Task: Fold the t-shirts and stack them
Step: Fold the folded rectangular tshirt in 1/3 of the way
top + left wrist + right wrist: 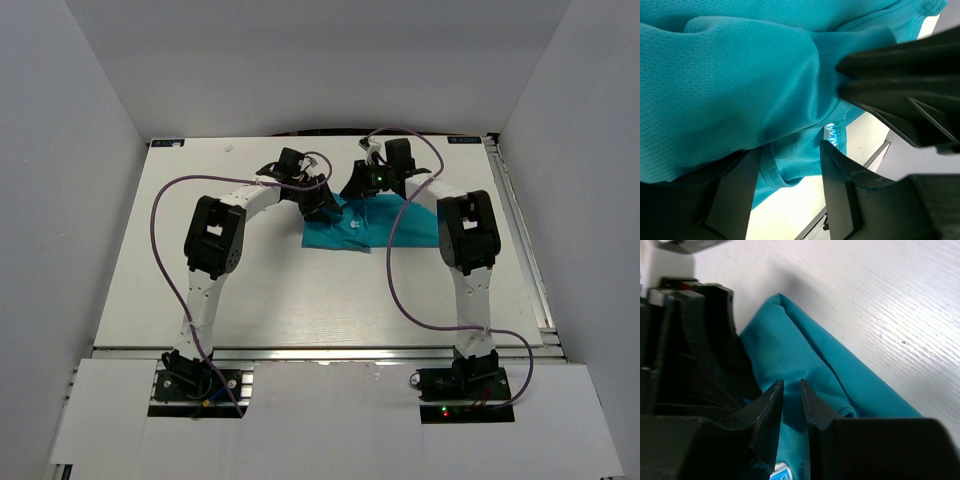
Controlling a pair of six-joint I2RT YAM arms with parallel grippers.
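The teal t-shirt (400, 228) lies bunched on the far middle of the white table (250, 290). My left gripper (320, 208) is at its left end. In the left wrist view the gripper (790, 170) stands open, with a hem of the t-shirt (730, 90) hanging between its fingers, lifted off the table. My right gripper (355, 190) is at the shirt's far edge. In its own view the right gripper (791, 387) has its jaws almost together, in front of a fold of the t-shirt (810, 350). It also shows in the left wrist view (842, 82), close to the cloth.
Grey enclosure walls (80, 150) stand on the left, back and right. Purple cables (400, 290) loop over the table beside each arm. A metal rail (525, 250) runs along the table's right edge. A white label (834, 134) is sewn at the shirt's hem.
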